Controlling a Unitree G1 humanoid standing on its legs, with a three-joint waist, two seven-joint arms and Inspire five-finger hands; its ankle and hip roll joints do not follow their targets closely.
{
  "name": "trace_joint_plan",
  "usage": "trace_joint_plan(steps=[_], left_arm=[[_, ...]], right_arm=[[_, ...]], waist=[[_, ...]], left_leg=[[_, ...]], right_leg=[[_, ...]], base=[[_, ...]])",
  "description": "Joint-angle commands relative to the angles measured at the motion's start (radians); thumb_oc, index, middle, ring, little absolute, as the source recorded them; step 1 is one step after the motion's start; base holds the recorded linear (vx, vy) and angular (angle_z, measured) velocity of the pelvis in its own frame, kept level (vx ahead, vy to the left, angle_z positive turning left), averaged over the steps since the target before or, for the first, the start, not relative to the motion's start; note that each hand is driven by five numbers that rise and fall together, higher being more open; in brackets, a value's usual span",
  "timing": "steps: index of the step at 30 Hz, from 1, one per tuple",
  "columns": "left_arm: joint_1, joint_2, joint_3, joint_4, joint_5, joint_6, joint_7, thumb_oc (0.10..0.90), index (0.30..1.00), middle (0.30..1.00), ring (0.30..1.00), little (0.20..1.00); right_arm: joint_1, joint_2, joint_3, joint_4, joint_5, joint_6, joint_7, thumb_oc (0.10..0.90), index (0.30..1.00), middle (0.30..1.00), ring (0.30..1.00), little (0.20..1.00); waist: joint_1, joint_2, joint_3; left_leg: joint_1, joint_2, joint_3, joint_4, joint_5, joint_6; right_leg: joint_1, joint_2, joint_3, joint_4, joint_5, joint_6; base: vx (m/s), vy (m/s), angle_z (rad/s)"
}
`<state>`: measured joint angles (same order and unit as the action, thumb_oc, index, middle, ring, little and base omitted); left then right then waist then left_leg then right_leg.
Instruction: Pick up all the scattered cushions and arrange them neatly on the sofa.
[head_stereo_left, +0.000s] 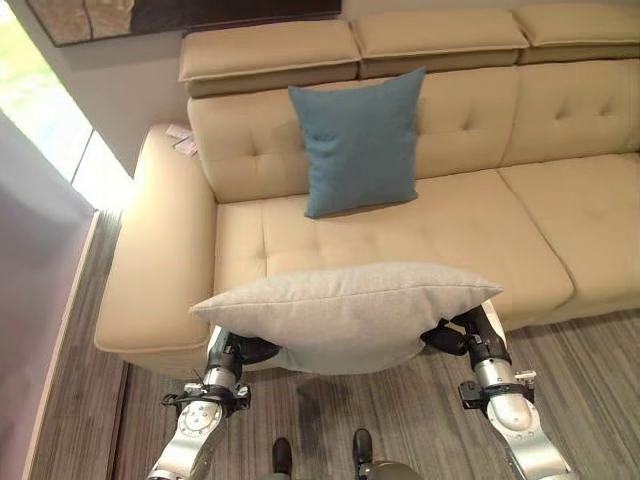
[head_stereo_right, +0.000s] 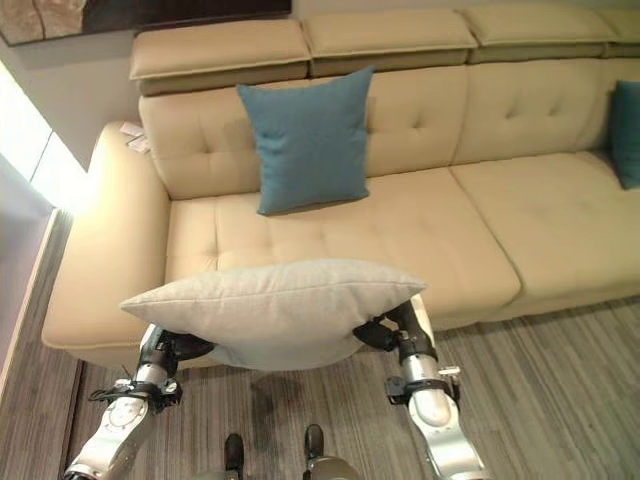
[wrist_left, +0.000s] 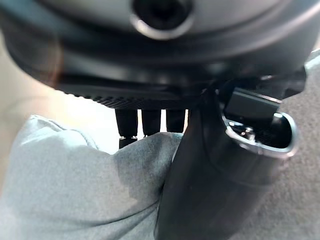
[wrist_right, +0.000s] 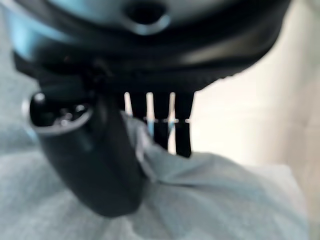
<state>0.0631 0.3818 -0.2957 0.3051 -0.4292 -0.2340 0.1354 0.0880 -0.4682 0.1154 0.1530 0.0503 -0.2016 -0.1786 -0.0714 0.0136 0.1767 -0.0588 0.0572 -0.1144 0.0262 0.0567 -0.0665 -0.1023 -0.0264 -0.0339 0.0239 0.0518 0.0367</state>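
Soft grey square fabric cushion (head_stereo_left: 345, 312) pinched tight between my left hand (wrist_left: 200, 170) and right hand (wrist_right: 95, 160), in front of the tan leather sofa (head_stereo_left: 420, 230).

No text, label, number or sign can be read anywhere in these views; the small pale item (head_stereo_left: 182, 138) lying on the sofa (head_stereo_left: 440, 230) armrest, at the corner nearest the backrest, may carry print, but it is too small to make out; the framed picture (head_stereo_left: 180, 15) on the wall above the sofa shows no lettering that can be told; the grey cushion (head_stereo_left: 345, 312) in front of the sofa and the blue cushion (head_stereo_left: 362, 140) leaning on its backrest show plain fabric with no tag or marking visible.
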Motion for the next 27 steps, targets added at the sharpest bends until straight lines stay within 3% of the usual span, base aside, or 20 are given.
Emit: trace_joint_plan(steps=[1,3,7,10,13,14,17,20,25,27], left_arm=[[-0.072,-0.023,-0.029,-0.139,0.003,-0.113,-0.082,0.4,0.3,0.3,0.3,0.3],[-0.068,-0.021,-0.03,-0.138,0.004,-0.111,-0.087,0.4,0.3,0.3,0.3,0.3],[-0.057,-0.006,-0.039,-0.129,0.002,-0.103,-0.113,0.4,0.3,0.3,0.3,0.3],[-0.055,0.007,-0.036,-0.133,0.009,-0.104,-0.112,0.4,0.3,0.3,0.3,0.3],[-0.054,0.022,-0.03,-0.146,0.018,-0.101,-0.111,0.4,0.3,0.3,0.3,0.3],[-0.053,0.022,-0.03,-0.146,0.018,-0.101,-0.111,0.4,0.3,0.3,0.3,0.3],[-0.039,0.028,-0.008,-0.158,0.023,-0.097,-0.105,0.4,0.3,0.3,0.3,0.3],[-0.035,0.022,-0.006,-0.162,0.028,-0.098,-0.101,0.4,0.3,0.3,0.3,0.3],[-0.05,-0.001,-0.03,-0.16,0.019,-0.085,-0.095,0.4,0.3,0.3,0.3,0.3],[-0.071,-0.011,-0.046,-0.164,0.022,-0.085,-0.09,0.4,0.3,0.3,0.3,0.3]], right_arm=[[-0.054,0.007,0.036,-0.111,0.039,-0.123,0.018,0.4,0.3,0.3,0.3,0.3],[-0.052,0.006,0.034,-0.11,0.038,-0.122,0.019,0.4,0.3,0.3,0.3,0.3],[-0.056,0.028,0.039,-0.109,0.015,-0.115,0.026,0.4,0.3,0.3,0.3,0.3],[-0.074,0.057,0.057,-0.107,0.007,-0.115,0.024,0.4,0.3,0.3,0.3,0.3],[-0.09,0.067,0.074,-0.108,0.004,-0.119,0.022,0.4,0.3,0.3,0.3,0.3],[-0.09,0.068,0.074,-0.108,0.004,-0.119,0.022,0.4,0.3,0.3,0.3,0.3],[-0.1,0.067,0.094,-0.119,-0.008,-0.129,0.018,0.4,0.3,0.3,0.3,0.3],[-0.104,0.067,0.104,-0.129,-0.016,-0.127,0.013,0.4,0.3,0.3,0.3,0.3],[-0.066,0.031,0.088,-0.171,-0.027,-0.117,0.002,0.4,0.3,0.3,0.3,0.3],[-0.046,0.014,0.06,-0.19,-0.029,-0.121,-0.015,0.4,0.3,0.3,0.3,0.3]], waist=[[0.006,-0.042,-0.113],[0.008,-0.042,-0.114],[-0.002,-0.045,-0.101],[0.005,-0.051,-0.091],[0.043,-0.043,-0.075],[0.042,-0.043,-0.074],[0.083,-0.047,-0.077],[0.096,-0.057,-0.089],[0.071,-0.061,-0.095],[0.051,-0.071,-0.08]], left_leg=[[-0.059,-0.089,-0.088,0.085,-0.138,0.008],[-0.058,-0.093,-0.075,0.084,-0.142,0.017],[-0.061,-0.091,0.035,0.043,-0.134,0.042],[-0.061,-0.083,0.11,0.022,-0.129,0.052],[-0.066,-0.066,0.163,0.02,-0.126,0.062],[-0.064,-0.066,0.161,0.02,-0.126,0.062],[-0.053,-0.05,0.232,0.018,-0.122,0.065],[-0.046,-0.044,0.259,0.015,-0.126,0.062],[-0.014,-0.032,0.246,0.063,-0.157,0.048],[-0.053,0.003,0.249,0.19,-0.181,0.031]], right_leg=[[-0.011,-0.021,0.076,0.041,-0.078,0.078],[-0.022,-0.024,0.096,0.042,-0.069,0.086],[-0.091,-0.05,0.153,0.024,-0.004,0.147],[-0.13,-0.061,0.129,0.006,0.039,0.174],[-0.126,-0.078,-0.045,0.054,-0.013,0.139],[-0.126,-0.079,-0.046,0.057,-0.016,0.139],[-0.057,-0.073,-0.218,0.132,-0.101,0.106],[-0.048,-0.071,-0.255,0.109,-0.104,0.094],[0.002,-0.032,-0.205,0.04,-0.108,0.07],[0.023,-0.026,-0.201,0.025,-0.115,0.053]], base=[[-0.03,0.213,-1.04],[-0.04,0.196,-0.92],[-0.11,0.21,-0.6],[-0.11,0.122,-0.86],[-0.09,0.072,-0.92],[-0.06,0.031,-1.09],[-0.1,0.034,-0.79],[0.02,-0.07,-0.64],[0.14,-0.193,-0.21],[0.08,-0.248,0.04]])
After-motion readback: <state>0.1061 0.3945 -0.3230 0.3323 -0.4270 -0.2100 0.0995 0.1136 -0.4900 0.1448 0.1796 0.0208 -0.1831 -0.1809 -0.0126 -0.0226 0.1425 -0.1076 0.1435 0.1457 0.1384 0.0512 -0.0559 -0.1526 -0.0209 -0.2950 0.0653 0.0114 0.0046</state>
